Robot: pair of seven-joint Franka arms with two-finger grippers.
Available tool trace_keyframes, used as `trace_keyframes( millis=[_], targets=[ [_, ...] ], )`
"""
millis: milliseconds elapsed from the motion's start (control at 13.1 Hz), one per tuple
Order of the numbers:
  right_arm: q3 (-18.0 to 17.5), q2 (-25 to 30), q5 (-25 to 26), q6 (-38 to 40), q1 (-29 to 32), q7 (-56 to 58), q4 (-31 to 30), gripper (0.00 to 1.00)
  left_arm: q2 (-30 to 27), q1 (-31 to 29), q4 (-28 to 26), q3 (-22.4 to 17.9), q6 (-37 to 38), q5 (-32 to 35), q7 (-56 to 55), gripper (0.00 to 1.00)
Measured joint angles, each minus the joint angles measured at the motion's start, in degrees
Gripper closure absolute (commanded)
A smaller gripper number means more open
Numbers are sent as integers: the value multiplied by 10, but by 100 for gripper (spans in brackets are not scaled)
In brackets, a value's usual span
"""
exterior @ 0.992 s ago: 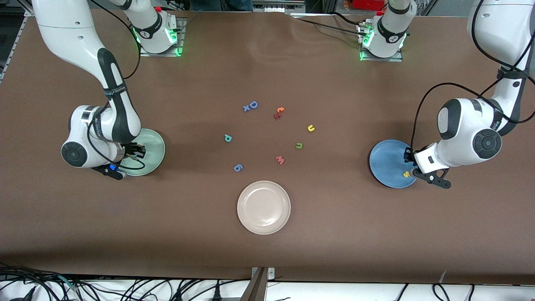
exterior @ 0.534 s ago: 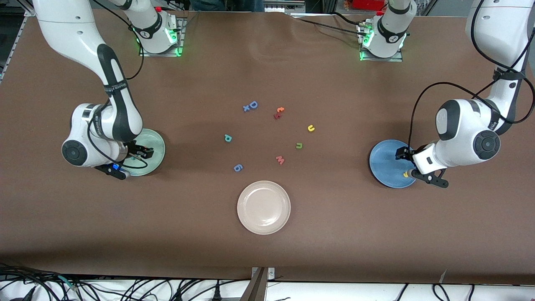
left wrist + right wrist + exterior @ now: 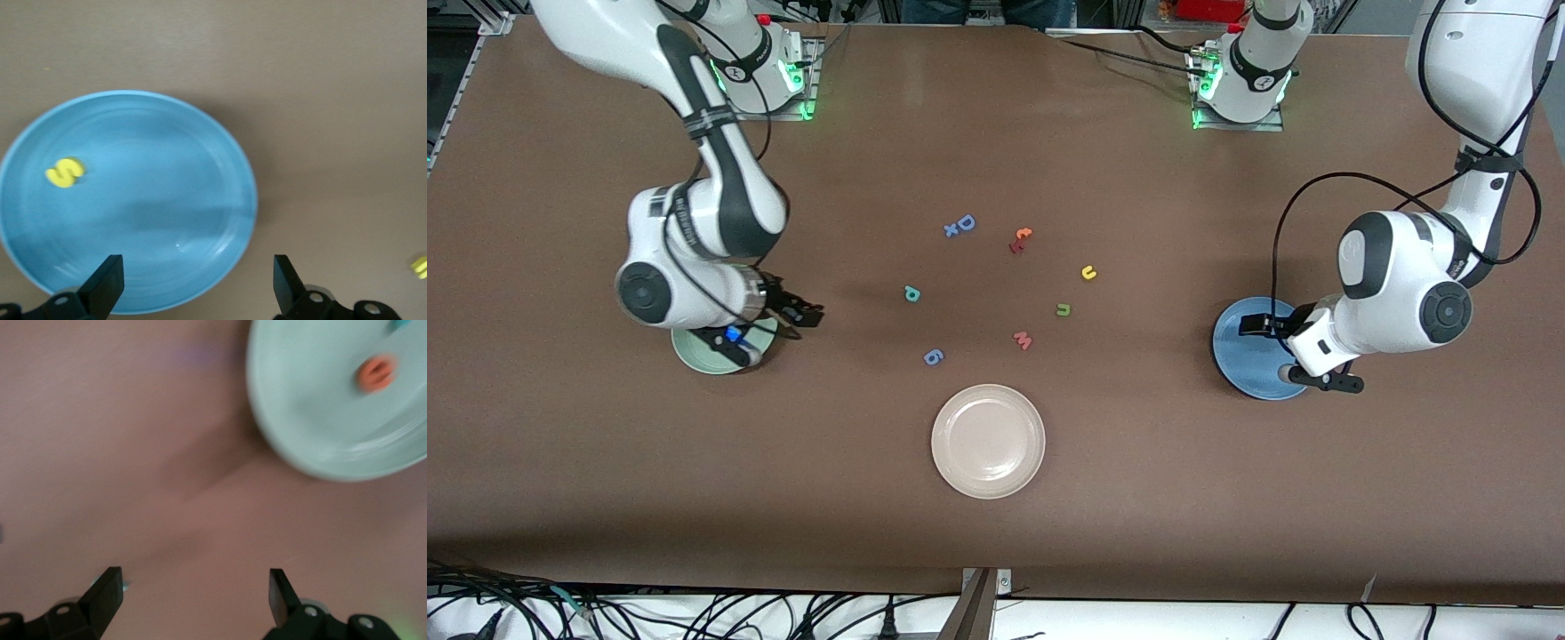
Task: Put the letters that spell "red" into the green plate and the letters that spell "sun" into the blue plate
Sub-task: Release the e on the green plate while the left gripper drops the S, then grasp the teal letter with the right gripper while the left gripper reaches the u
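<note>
The green plate (image 3: 313,420) holds an orange e (image 3: 377,373) and a teal letter (image 3: 401,323) cut off at the frame's edge. In the front view the right arm hides most of this plate (image 3: 692,353). My right gripper (image 3: 799,313) (image 3: 193,590) is open and empty over bare table beside it. The blue plate (image 3: 1240,356) (image 3: 153,220) holds a yellow s (image 3: 65,172). My left gripper (image 3: 1256,325) (image 3: 197,277) hangs open and empty over that plate's rim. On the table lie a teal d (image 3: 911,293), a yellow u (image 3: 1088,273) and an olive n (image 3: 1063,309).
A beige-white plate (image 3: 988,440) sits nearest the front camera. Other loose letters lie mid-table: a blue D (image 3: 966,222) with a small x (image 3: 951,230), an orange-and-red pair (image 3: 1019,241), a pink w (image 3: 1023,340) and a blue 6 (image 3: 933,356).
Both grippers opened wide from partly open. The left let the yellow s drop into the blue plate. The right let go a teal letter over the green plate, then rose and swung toward mid-table.
</note>
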State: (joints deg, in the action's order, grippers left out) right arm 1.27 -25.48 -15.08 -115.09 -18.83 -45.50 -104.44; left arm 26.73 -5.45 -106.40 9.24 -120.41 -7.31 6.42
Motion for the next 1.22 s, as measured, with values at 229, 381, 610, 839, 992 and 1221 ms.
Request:
trace_keyframes(
  millis=[229,381,610,839,992,1221],
  targets=[
    [-22,-13,0,-77,-52,-100,-2,1,0,12,2,33,2,0,-79,1],
    [-22,-37,0,-125,-82,-124,-3,1,0,43,2,38,2,0,-134,1],
    [-22,-76,0,-173,-103,-130,-4,2,0,102,2,39,1,0,-218,1],
    [-22,-88,0,-179,-115,-157,-4,11,0,167,5,39,-15,0,-300,1],
    [-22,-88,0,-179,-127,-177,-5,25,5,192,8,39,-31,0,-338,1],
    [-22,-94,0,-179,-133,-184,-8,30,39,215,10,38,-91,3,-387,1]
  ],
)
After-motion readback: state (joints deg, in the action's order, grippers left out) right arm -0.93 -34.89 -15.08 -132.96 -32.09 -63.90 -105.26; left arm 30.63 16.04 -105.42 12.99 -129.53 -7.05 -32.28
